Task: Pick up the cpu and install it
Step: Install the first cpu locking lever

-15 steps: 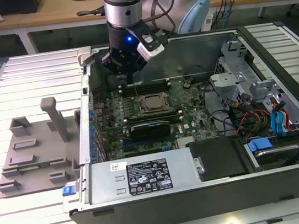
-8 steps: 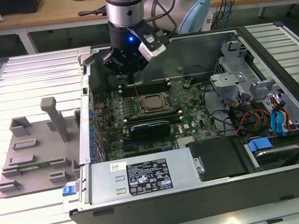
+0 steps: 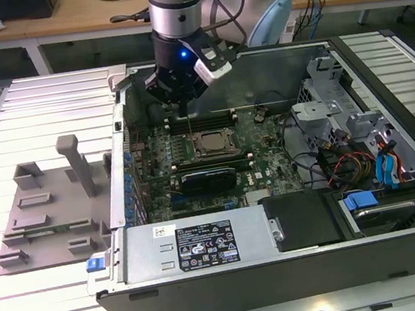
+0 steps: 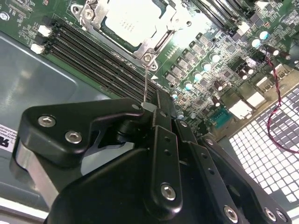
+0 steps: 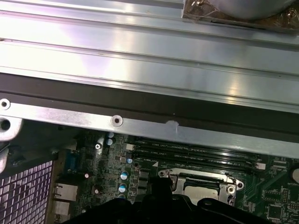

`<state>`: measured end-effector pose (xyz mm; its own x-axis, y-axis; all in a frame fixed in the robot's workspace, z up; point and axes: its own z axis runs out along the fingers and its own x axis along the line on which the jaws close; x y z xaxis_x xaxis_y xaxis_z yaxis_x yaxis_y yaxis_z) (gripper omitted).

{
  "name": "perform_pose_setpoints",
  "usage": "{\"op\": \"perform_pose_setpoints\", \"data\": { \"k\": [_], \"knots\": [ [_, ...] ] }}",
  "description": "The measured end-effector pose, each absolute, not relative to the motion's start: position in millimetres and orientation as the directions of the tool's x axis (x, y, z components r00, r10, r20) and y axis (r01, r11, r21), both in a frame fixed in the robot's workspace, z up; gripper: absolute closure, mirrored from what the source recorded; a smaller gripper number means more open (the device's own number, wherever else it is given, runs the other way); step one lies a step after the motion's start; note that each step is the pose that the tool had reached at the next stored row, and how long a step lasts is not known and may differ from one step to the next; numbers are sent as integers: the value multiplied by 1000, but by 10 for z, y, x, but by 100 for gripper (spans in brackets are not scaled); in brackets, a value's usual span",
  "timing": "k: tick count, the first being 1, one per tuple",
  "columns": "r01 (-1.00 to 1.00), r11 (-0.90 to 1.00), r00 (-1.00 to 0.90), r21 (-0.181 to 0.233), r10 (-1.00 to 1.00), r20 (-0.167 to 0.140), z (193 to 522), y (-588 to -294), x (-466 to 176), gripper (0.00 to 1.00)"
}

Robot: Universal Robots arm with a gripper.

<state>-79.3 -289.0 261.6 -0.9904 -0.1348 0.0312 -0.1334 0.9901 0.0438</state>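
CPU (image 4: 125, 19) sat in the metal-framed socket (image 4: 154, 44) on the motherboard (image 4: 219, 70), its pale metal top facing up in the second wrist view — so we judged the placing step to be largely done. Whether the chip was fully seated, or the retention frame latched, we could not tell from these views.

We noted the pincer (image 4: 148, 108) above the board, just beside the socket's corner. Its fingers were drawn shut beside a thin metal rod (image 4: 146, 84), probably the socket's latch lever, whose far end met the frame near a corner screw. We judged the work left to be securing the socket.

In the exterior view the arm (image 3: 177, 20) reached down into the open computer case (image 3: 209, 279), which lay on its side on the slatted worktop (image 3: 45, 101). Inside the case we recorded the motherboard with the socket near its middle, memory slots (image 4: 98, 65) alongside, a long black expansion card (image 3: 207, 179) — and a drive bay with coloured cables (image 3: 372, 171) at the exterior view's right. A grey parts fixture (image 3: 46, 217) rested on the worktop at the exterior view's left, apart from the case.
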Motion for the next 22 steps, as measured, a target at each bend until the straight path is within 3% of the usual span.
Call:
{"op": "perform_pose_setpoints", "data": {
  "k": [12, 22],
  "knots": [
    [-133, 990, -990, 44, -135, 31, 2571, -2890, -654, 89],
    [-128, 991, -991, 45, -130, 42, 2286, -2847, -464, 89]
  ]
}}
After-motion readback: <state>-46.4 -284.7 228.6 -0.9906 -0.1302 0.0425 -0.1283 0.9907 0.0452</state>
